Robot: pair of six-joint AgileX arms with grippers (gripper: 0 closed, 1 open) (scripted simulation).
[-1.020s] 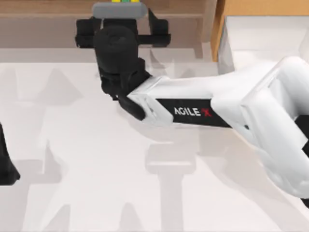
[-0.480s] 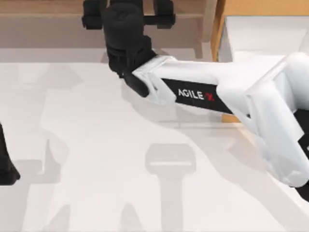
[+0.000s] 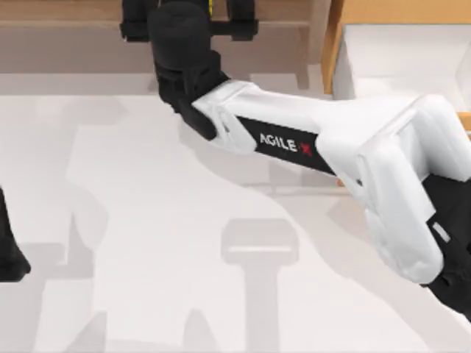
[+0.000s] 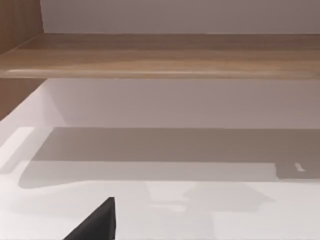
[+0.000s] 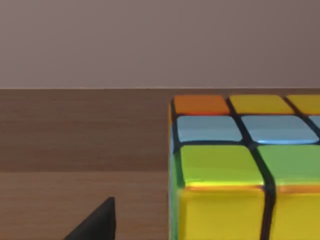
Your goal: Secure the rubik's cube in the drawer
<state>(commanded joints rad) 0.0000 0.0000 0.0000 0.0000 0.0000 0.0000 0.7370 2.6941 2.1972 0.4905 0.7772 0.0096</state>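
Observation:
The rubik's cube (image 5: 240, 170) fills the near part of the right wrist view, with yellow, green, blue and orange squares and dark grid lines, resting on a brown wooden board. My right gripper (image 3: 189, 9) is over that board at the back left of the table, open, its fingers spread either side of the wrist. One dark fingertip (image 5: 97, 225) shows beside the cube, apart from it. The drawer (image 3: 340, 51) stands at the back right, with an orange-tan front and a white interior. My left gripper (image 3: 9, 254) is parked at the table's left edge, open.
The brown wooden shelf (image 3: 66, 29) runs along the back of the table and shows as a long board (image 4: 160, 60) in the left wrist view. My right arm's white forearm (image 3: 287, 143) crosses the table's right half. Pale tabletop (image 3: 147, 243) lies in front.
My right arm has reached farther back over the shelf, then shifted slightly left. Its wrist now covers the grey piece and coloured squares seen at the top edge before. The left arm has not moved.

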